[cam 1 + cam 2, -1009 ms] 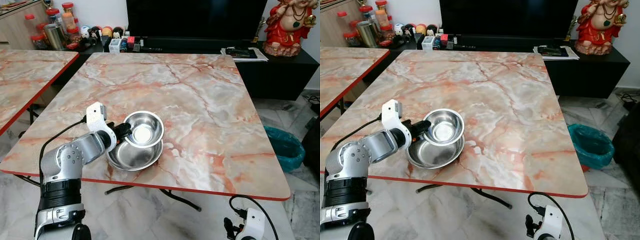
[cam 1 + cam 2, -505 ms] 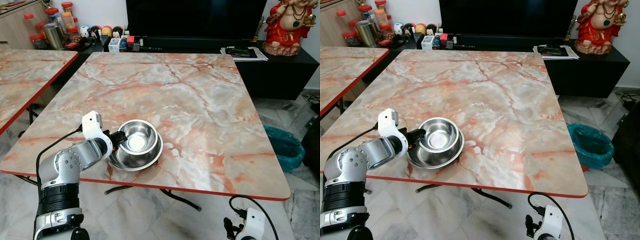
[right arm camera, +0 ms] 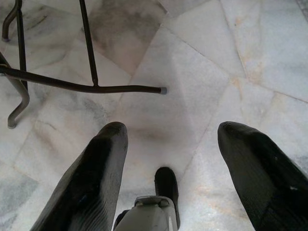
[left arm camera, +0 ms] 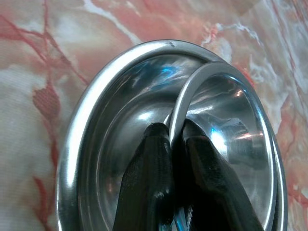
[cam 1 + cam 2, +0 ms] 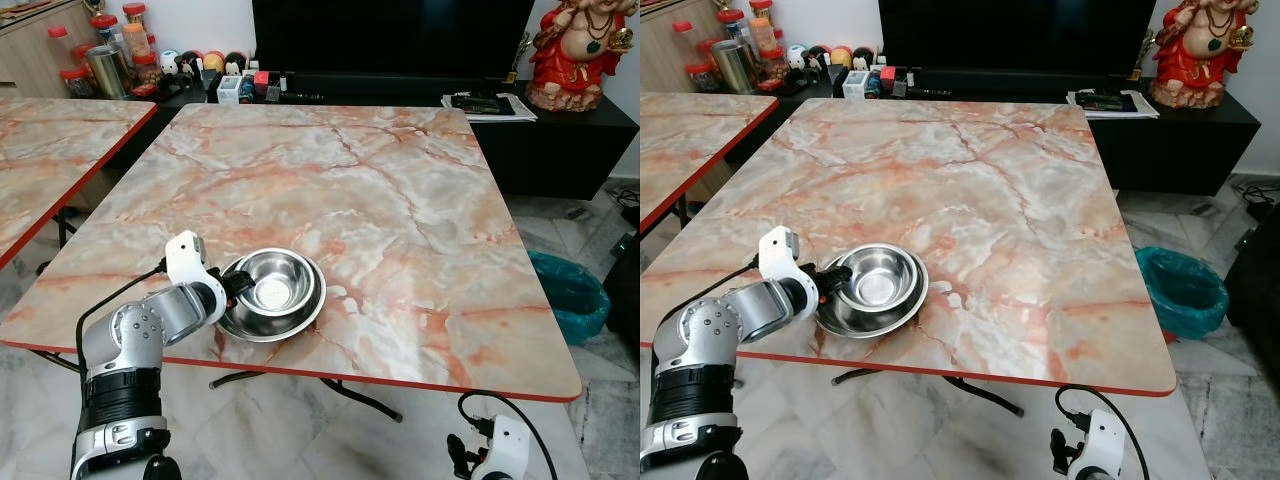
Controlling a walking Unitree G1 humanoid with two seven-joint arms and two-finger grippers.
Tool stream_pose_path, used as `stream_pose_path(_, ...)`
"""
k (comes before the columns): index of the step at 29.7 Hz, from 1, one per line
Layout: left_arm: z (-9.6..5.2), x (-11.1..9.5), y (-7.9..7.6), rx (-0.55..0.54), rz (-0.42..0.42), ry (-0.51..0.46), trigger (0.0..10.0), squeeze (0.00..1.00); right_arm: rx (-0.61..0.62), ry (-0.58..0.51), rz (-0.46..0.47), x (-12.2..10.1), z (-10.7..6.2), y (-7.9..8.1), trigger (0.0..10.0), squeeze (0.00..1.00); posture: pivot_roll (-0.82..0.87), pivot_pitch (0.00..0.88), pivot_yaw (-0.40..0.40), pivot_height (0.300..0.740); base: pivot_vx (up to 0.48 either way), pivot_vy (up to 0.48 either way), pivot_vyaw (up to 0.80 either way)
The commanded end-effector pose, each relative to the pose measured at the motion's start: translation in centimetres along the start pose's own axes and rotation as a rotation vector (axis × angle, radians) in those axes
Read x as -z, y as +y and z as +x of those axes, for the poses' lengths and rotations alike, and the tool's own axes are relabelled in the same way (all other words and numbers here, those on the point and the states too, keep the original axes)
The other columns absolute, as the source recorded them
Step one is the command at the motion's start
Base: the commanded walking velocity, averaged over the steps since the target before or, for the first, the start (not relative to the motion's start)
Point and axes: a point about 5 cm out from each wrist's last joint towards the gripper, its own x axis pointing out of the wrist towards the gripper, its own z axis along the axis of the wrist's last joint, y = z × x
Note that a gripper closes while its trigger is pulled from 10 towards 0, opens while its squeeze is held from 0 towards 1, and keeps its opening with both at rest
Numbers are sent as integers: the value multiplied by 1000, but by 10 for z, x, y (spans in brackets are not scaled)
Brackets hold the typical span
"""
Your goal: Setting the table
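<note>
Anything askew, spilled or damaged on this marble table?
Nothing spilled or damaged. The small steel bowl sits off-centre inside the larger steel bowl, pinched at its rim by the left claw; the pair stands near the marble table's front edge.

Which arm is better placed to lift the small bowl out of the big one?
Left. The left gripper is shut on the small bowl inside the big bowl; the right gripper hangs open above the floor.

No legible txt or nos. anywhere
</note>
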Motion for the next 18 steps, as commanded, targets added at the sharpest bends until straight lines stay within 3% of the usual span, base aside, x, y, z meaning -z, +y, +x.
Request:
stream_pose_path(1, 0, 3, 6, -34, -6, 18, 10000, 0, -4, -14, -12, -4, 1, 0, 10000, 0, 38, 23, 3, 736, 0, 0, 0)
stream_pose_path(18, 1, 4, 9, -59, -6, 24, 10000, 0, -11, -24, -13, -5, 0, 0, 10000, 0, 38, 23, 3, 736, 0, 0, 0)
